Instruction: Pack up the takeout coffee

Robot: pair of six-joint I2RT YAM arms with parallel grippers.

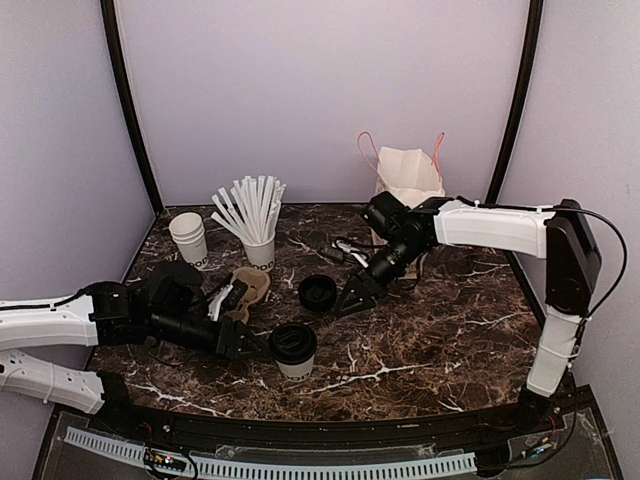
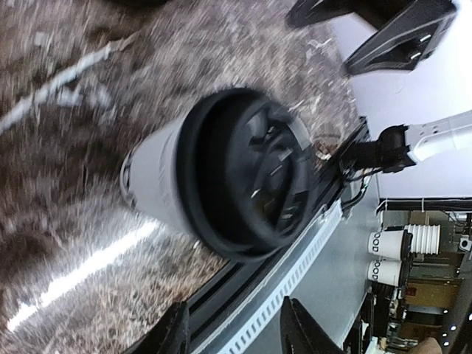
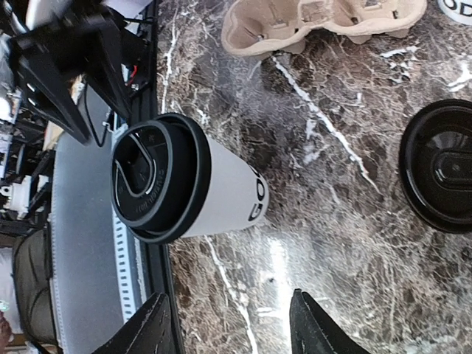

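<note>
Hovering over dark marble table [image 1: 430, 340], lilac walls [image 1: 320, 90] around, my left gripper [image 2: 234, 328] and right gripper [image 3: 232, 321] gape; takeout coffee [image 1: 295, 352]: white, black-lidded.

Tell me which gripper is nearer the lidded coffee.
Left. The left gripper sits just left of the coffee; the right gripper hovers farther off, behind and to its right.

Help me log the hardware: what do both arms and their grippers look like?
Both arms have smooth white tubular shells joined by black joints. The left arm ends in a black wrist and black left gripper. The right arm has a thin black cable looping along it, and its right gripper has dark tapered fingers. No markings are visible.
</note>
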